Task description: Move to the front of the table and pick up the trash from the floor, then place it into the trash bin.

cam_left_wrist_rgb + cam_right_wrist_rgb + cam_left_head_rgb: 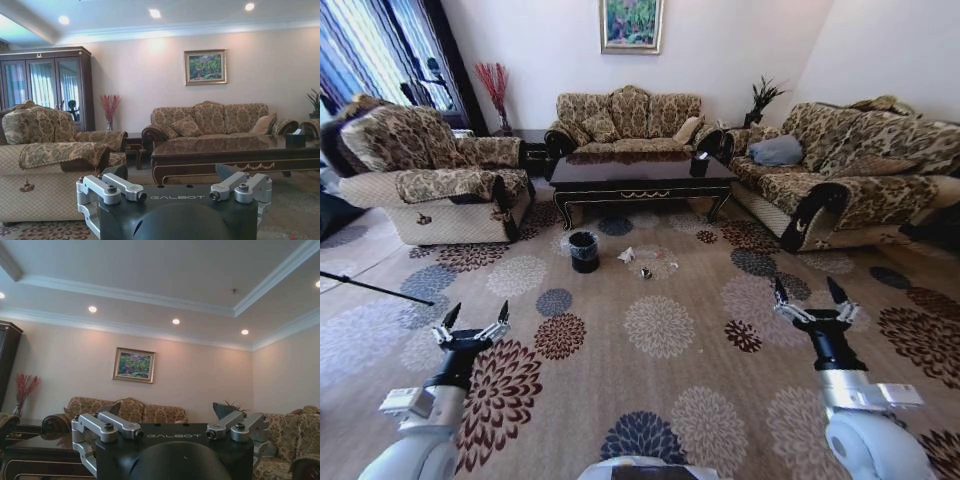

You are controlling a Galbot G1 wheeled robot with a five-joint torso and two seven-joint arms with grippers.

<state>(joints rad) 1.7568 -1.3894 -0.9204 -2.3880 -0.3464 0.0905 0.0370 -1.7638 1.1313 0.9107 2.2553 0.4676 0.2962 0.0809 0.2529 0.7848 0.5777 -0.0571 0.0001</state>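
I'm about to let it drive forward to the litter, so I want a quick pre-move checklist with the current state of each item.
1. Left gripper open and holding nothing: ok.
2. Right gripper open and holding nothing: ok.
3. Trash bin upright on the carpet before the table: ok.
4. Trash in sight beside the bin: ok.
5. Carpet between robot and trash free of obstacles: ok.
6. Trash within reach: not ok, it lies well ahead.
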